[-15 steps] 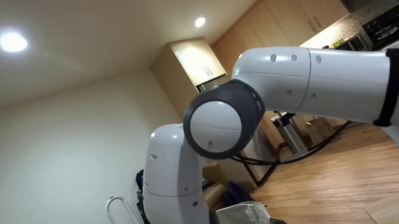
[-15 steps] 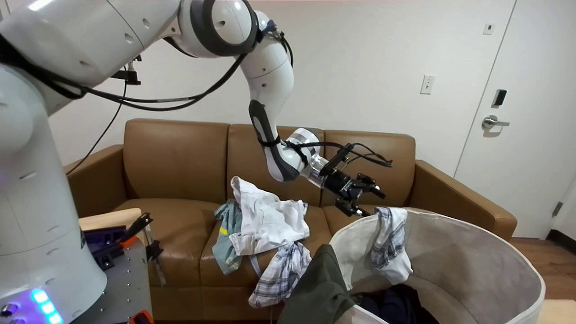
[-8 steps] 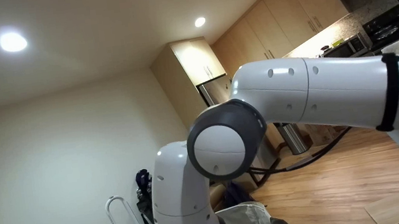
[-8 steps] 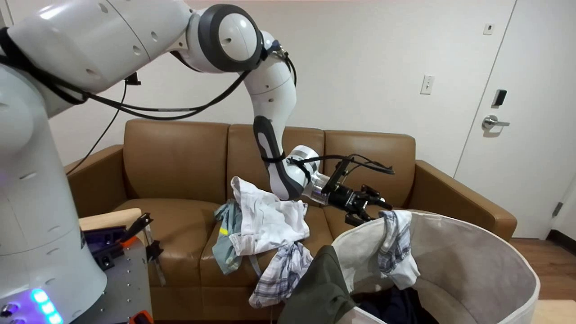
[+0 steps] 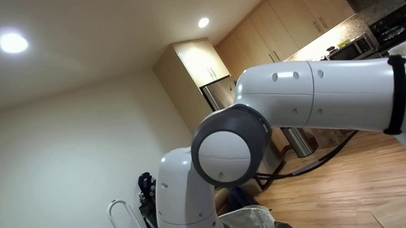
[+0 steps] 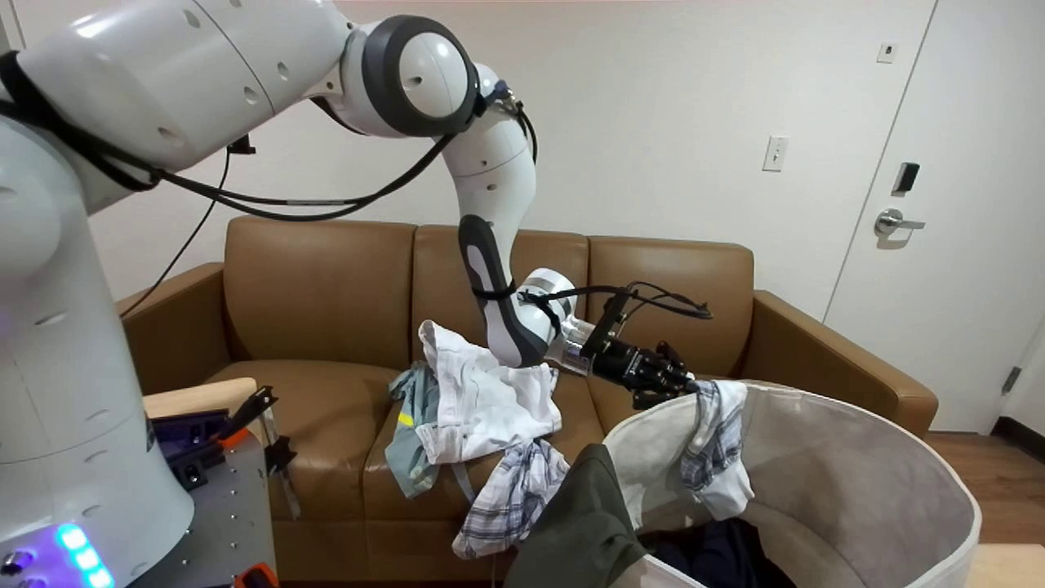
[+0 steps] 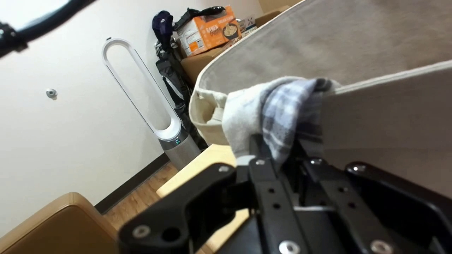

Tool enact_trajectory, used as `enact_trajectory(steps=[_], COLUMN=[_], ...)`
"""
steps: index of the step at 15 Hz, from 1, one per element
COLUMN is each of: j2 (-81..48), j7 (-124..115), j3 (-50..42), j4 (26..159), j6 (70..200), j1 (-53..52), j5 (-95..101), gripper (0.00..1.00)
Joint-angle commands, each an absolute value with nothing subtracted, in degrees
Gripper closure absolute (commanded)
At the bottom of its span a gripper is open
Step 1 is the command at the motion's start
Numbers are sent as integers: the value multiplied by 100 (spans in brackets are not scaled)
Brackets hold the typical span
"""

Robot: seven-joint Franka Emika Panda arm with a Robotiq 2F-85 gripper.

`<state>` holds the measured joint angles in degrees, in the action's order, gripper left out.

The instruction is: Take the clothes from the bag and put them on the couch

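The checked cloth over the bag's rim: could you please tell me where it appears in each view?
In an exterior view: the checked cloth hangs right of centre, lower half.
In an exterior view: not visible; the bag shows near bottom centre.
Wrist view: the checked cloth sits just right of centre, pinched in the hand.
Shared landmark: the bag, in all views.

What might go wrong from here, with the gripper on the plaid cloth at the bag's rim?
The gripper seems to pinch only one end of the plaid cloth, so it might slip free during the lift. The cloth drapes over the rim of the bag, so a pull could drag or bend the bag. On the couch, a checked piece hangs over the front edge; adding more might slide it off.
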<state>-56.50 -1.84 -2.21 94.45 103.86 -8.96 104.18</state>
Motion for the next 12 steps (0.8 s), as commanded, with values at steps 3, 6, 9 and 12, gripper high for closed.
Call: enact_trajectory(steps=[3,6,9,12], j2=[-5300,-4785,-4223,-4275], j7=[-309,-332,-435,-354], j3=[45,217,302,192], j4=[9276,9055,8876,8700], j6=[10446,10759,11158,11200], j1=[-624,-442,-415,-552], j5=[10208,9925,9905,9961], gripper=[90,88,90,89])
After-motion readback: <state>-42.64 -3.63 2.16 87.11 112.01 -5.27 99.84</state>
